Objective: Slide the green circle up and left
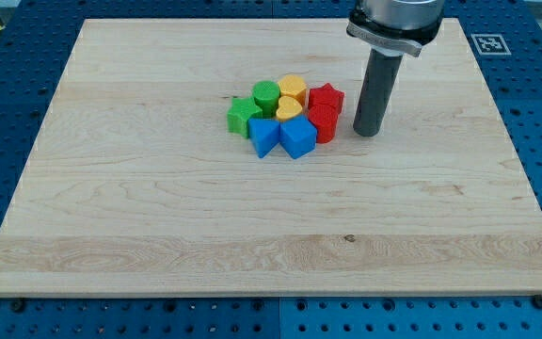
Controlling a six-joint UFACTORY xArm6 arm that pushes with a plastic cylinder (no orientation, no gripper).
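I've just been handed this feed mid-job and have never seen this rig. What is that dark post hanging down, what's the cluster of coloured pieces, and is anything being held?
There is one picture, from a single camera looking down at an angle on a wooden board.

The dark post is the robot arm's end effector: a plain rod with no claw, so nothing is held. It only pushes things by sliding my tip along the board.

The coloured pieces are small blocks packed in one cluster near the board's middle: the green circle at the cluster's top left, a green star at its left, a yellow block and a yellow heart in the centre, a red star and a red block at the right, and two blue blocks at the bottom.

My tip stands just to the right of the red blocks, apparently not touching them.
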